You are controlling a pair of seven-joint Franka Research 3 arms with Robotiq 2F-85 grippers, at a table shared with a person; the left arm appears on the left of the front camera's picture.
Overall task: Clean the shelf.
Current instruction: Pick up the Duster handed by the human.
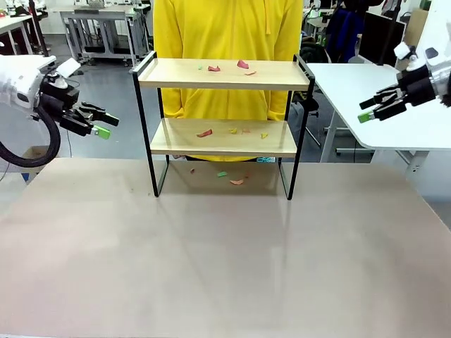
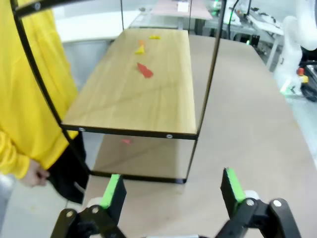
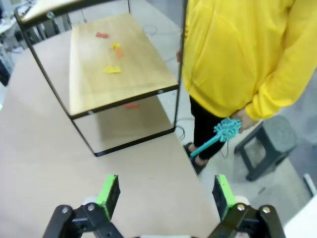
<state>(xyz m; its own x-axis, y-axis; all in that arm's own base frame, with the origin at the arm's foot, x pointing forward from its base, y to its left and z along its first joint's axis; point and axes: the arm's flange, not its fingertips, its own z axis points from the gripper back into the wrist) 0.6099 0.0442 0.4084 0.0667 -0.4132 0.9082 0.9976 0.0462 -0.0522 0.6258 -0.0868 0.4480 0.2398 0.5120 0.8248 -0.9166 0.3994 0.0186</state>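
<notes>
The shelf (image 1: 224,74) stands at the table's far edge, two light wood boards in a black frame, with small coloured scraps (image 1: 242,65) on its top board, more scraps (image 1: 204,133) on the lower board (image 2: 133,94) and some scraps (image 1: 237,182) on the table beneath. My left gripper (image 1: 106,124) hovers open to the shelf's left, above the table's left edge; its green pads (image 2: 111,191) hold nothing. My right gripper (image 1: 366,111) hangs open off to the right, pads (image 3: 108,191) apart. Behind the shelf a person in yellow (image 1: 225,28) holds a teal duster (image 3: 220,135) low.
The beige table (image 1: 225,246) stretches wide and bare in front of the shelf. A white table (image 1: 373,91) stands at the right behind my right gripper. A dark stool (image 3: 267,148) sits on the floor by the person.
</notes>
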